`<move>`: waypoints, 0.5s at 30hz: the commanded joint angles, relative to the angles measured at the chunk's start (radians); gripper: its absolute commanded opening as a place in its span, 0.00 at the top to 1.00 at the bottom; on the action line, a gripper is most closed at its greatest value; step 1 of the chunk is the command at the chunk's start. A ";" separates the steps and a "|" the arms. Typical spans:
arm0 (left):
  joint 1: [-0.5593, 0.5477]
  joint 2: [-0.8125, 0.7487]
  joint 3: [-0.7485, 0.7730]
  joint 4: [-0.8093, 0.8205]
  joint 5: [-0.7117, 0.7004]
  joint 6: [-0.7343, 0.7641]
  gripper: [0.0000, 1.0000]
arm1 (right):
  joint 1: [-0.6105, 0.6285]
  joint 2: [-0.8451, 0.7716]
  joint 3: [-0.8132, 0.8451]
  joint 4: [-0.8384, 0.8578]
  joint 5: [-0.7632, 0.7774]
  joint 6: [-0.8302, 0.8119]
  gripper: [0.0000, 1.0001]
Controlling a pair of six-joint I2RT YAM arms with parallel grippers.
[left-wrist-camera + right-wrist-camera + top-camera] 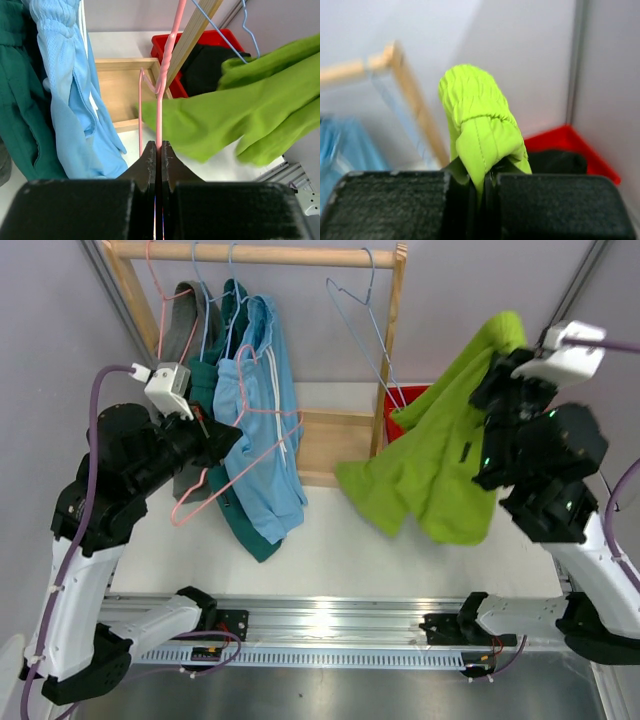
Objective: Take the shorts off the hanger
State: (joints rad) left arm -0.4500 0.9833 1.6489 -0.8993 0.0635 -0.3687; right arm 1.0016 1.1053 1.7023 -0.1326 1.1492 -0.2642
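Currently lime green shorts are off the hanger, dangling from right gripper, which is clamped tight on the waistband, near the red bin. Left gripper is pinched closed on the pink hanger wire. Next, likely: swing over the bin and release. Light blue shorts not yet done.

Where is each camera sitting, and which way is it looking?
Top external: above and behind the arms, looking down at the wooden rack and table; both arms show.
Left wrist: on the left arm, looking past the left gripper, shut on the pink hanger, towards the red bin.
Right wrist: on the right arm, looking past the right gripper at its pinched lime green shorts.
Shared: all three views show the lime green shorts.
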 commanded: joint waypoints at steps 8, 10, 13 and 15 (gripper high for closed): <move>-0.006 0.009 -0.029 0.137 0.016 0.014 1.00 | -0.513 0.413 0.614 -0.070 -0.433 0.000 1.00; -0.006 0.014 -0.043 0.151 0.016 0.016 1.00 | -0.621 0.479 0.718 -0.075 -0.465 0.048 1.00; -0.006 0.020 -0.051 0.158 0.016 0.020 1.00 | -0.733 0.548 0.715 -0.027 -0.520 0.127 1.00; -0.006 0.025 -0.050 0.160 0.013 0.022 1.00 | -0.773 0.571 0.662 0.034 -0.546 0.154 1.00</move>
State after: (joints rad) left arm -0.4500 1.0042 1.6020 -0.7979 0.0639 -0.3645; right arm 0.2848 1.6600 2.3695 -0.1997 0.7136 -0.1905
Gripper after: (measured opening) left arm 0.026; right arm 0.032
